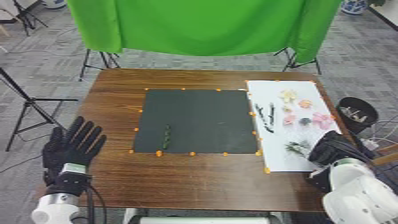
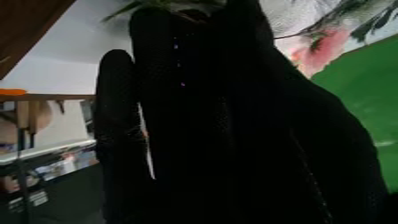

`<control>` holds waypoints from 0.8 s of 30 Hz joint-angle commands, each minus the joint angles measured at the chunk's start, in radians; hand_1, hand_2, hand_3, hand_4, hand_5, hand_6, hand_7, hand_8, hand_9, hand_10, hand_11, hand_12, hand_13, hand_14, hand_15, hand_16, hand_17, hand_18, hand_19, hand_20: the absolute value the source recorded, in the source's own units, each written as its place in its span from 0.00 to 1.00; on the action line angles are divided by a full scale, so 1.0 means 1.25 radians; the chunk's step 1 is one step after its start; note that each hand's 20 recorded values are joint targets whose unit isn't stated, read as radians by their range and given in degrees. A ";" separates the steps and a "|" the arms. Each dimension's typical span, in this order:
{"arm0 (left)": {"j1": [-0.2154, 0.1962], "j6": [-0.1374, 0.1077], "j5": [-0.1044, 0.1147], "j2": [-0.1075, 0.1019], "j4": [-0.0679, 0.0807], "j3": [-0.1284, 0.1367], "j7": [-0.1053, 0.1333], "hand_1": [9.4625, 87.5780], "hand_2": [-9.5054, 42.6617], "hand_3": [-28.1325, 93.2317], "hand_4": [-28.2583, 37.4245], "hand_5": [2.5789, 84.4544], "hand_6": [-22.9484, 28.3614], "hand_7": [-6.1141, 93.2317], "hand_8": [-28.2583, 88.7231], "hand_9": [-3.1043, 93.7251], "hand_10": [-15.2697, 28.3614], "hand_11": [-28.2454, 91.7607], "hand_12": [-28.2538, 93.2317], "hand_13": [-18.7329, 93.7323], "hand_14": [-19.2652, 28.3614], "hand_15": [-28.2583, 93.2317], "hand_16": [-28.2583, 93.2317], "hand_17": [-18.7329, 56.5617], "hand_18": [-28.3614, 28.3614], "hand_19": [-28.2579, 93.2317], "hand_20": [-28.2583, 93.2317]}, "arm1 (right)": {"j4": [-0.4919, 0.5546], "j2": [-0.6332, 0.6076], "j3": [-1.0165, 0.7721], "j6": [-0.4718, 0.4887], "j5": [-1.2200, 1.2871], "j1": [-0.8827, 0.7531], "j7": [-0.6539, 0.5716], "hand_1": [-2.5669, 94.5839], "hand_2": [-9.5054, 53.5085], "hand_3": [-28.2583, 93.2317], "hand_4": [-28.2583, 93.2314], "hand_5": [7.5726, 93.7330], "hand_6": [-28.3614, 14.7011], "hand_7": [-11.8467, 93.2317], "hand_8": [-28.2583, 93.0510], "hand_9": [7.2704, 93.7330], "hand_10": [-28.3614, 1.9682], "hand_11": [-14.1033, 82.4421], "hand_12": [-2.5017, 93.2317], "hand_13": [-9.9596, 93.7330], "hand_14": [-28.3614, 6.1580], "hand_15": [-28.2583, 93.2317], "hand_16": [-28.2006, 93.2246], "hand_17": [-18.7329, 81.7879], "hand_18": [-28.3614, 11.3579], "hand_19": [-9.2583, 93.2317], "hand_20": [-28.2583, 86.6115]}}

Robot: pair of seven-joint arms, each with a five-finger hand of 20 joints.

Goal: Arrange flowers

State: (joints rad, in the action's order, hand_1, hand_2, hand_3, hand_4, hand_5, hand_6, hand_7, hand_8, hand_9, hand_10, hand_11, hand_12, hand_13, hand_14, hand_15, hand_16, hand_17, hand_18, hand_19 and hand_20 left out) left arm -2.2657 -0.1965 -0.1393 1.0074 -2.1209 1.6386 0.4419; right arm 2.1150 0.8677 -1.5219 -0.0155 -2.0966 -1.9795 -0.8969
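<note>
My left hand (image 1: 75, 147) lies open, palm up, over the table's left side. At the white sheet's lower right edge is my right hand (image 1: 333, 148), closing, beside a green sprig (image 1: 297, 147). In the right wrist view the curled fingers of my right hand (image 2: 191, 100) reach to green leaves (image 2: 142, 5), partly hidden behind the fingertips. A green stem (image 1: 166, 136) lies on the dark mat (image 1: 200, 117). On the white sheet (image 1: 284, 164) are dark twigs (image 1: 271, 114), a cream flower (image 1: 288, 96), a peach flower (image 1: 305, 104) and pink flowers (image 1: 322, 120).
Orange dots mark the edges of mat and sheet. A black bin (image 1: 357, 111) stands off the brown table's (image 1: 195, 187) right side. Behind the table hangs a green cloth (image 1: 204, 25); a black tripod (image 1: 31, 105) stands at the left.
</note>
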 commanded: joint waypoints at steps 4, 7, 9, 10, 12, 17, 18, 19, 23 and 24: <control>-0.002 -0.004 0.003 0.007 0.001 -0.003 -0.011 0.21 0.51 0.80 0.00 0.45 0.63 0.17 0.18 0.36 0.72 0.40 0.32 0.35 0.76 0.52 0.17 0.17 0.75 0.52 0.29 | 0.016 -0.023 0.009 -0.171 -0.058 -0.024 -0.014 0.51 0.00 0.95 0.13 0.87 0.64 0.42 0.29 0.98 0.53 0.22 0.40 0.78 0.52 0.48 0.55 0.47 0.16 0.83 0.50; -0.002 -0.002 0.003 0.005 0.001 -0.005 -0.010 0.21 0.51 0.80 0.00 0.45 0.63 0.17 0.18 0.36 0.72 0.40 0.32 0.35 0.76 0.52 0.17 0.17 0.75 0.52 0.29 | 0.038 -0.032 0.010 -0.179 -0.045 -0.016 -0.008 0.50 0.00 0.96 0.14 0.85 0.64 0.45 0.31 0.97 0.55 0.25 0.43 0.78 0.53 0.51 0.55 0.47 0.15 0.85 0.51; -0.002 0.000 0.001 0.004 0.002 -0.004 -0.011 0.20 0.51 0.80 0.00 0.45 0.63 0.17 0.18 0.36 0.72 0.40 0.32 0.35 0.76 0.52 0.17 0.17 0.75 0.52 0.29 | 0.054 -0.034 0.010 -0.169 -0.016 -0.002 0.005 0.49 0.00 0.97 0.14 0.84 0.65 0.49 0.32 0.97 0.56 0.26 0.44 0.77 0.52 0.53 0.55 0.47 0.14 0.86 0.51; -0.001 -0.002 0.002 0.002 0.002 -0.004 -0.010 0.20 0.51 0.80 0.00 0.45 0.63 0.17 0.18 0.36 0.72 0.40 0.32 0.35 0.76 0.52 0.17 0.17 0.75 0.52 0.29 | 0.062 -0.037 0.015 -0.176 -0.008 0.006 0.010 0.49 0.00 0.97 0.15 0.83 0.65 0.50 0.32 0.96 0.56 0.26 0.45 0.77 0.52 0.54 0.55 0.47 0.14 0.86 0.52; -0.003 0.000 0.000 0.000 0.002 -0.002 -0.009 0.20 0.51 0.80 0.00 0.45 0.63 0.17 0.18 0.36 0.72 0.40 0.32 0.35 0.76 0.52 0.17 0.17 0.75 0.52 0.29 | 0.073 -0.039 0.028 -0.176 -0.006 0.026 0.031 0.49 0.00 0.96 0.15 0.80 0.65 0.54 0.31 0.96 0.56 0.27 0.46 0.76 0.51 0.56 0.54 0.47 0.14 0.87 0.52; -0.003 -0.006 0.000 -0.002 0.005 0.000 -0.009 0.20 0.51 0.80 0.00 0.45 0.63 0.17 0.18 0.36 0.72 0.40 0.32 0.35 0.76 0.52 0.17 0.16 0.75 0.52 0.29 | 0.082 -0.028 0.124 -0.184 -0.014 0.124 0.058 0.50 0.00 0.96 0.15 0.79 0.64 0.58 0.28 0.95 0.57 0.31 0.47 0.76 0.51 0.58 0.55 0.47 0.14 0.87 0.53; -0.006 -0.008 0.000 -0.005 0.003 0.000 -0.005 0.20 0.51 0.80 0.00 0.45 0.63 0.17 0.18 0.36 0.72 0.40 0.32 0.35 0.76 0.52 0.17 0.16 0.75 0.52 0.29 | 0.078 -0.025 0.155 -0.189 -0.017 0.151 0.056 0.49 0.00 0.96 0.15 0.79 0.64 0.59 0.28 0.95 0.57 0.32 0.47 0.76 0.51 0.58 0.55 0.47 0.14 0.87 0.53; -0.008 -0.008 0.001 -0.007 0.002 0.000 -0.004 0.20 0.51 0.80 0.00 0.45 0.63 0.17 0.18 0.36 0.72 0.40 0.32 0.35 0.76 0.52 0.17 0.16 0.75 0.52 0.29 | 0.071 -0.018 0.182 -0.184 -0.018 0.179 0.057 0.49 0.00 0.96 0.15 0.79 0.64 0.59 0.28 0.95 0.57 0.32 0.47 0.76 0.51 0.58 0.55 0.47 0.14 0.87 0.53; 0.003 -0.008 0.000 -0.011 0.005 -0.006 -0.010 0.20 0.51 0.80 0.00 0.45 0.63 0.17 0.18 0.36 0.72 0.40 0.32 0.36 0.76 0.52 0.17 0.16 0.75 0.52 0.29 | 0.037 0.023 0.309 -0.162 -0.022 0.309 0.043 0.48 0.00 0.96 0.17 0.78 0.64 0.61 0.28 0.95 0.56 0.33 0.47 0.76 0.50 0.59 0.55 0.47 0.13 0.88 0.54; 0.006 -0.008 -0.001 -0.013 0.006 -0.008 -0.010 0.20 0.51 0.80 0.00 0.45 0.63 0.17 0.18 0.36 0.72 0.40 0.32 0.36 0.76 0.52 0.17 0.16 0.75 0.52 0.29 | 0.026 0.038 0.339 -0.149 -0.026 0.340 0.041 0.48 0.00 0.96 0.17 0.78 0.64 0.61 0.28 0.95 0.56 0.33 0.47 0.76 0.50 0.59 0.55 0.47 0.12 0.88 0.54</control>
State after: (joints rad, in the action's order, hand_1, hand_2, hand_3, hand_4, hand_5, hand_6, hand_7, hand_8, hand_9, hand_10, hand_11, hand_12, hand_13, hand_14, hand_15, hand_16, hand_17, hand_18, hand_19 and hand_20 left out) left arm -2.2635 -0.1986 -0.1395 1.0030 -2.1190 1.6353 0.4381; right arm 2.1843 0.8277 -1.2861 -0.2380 -2.1034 -1.7860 -0.8463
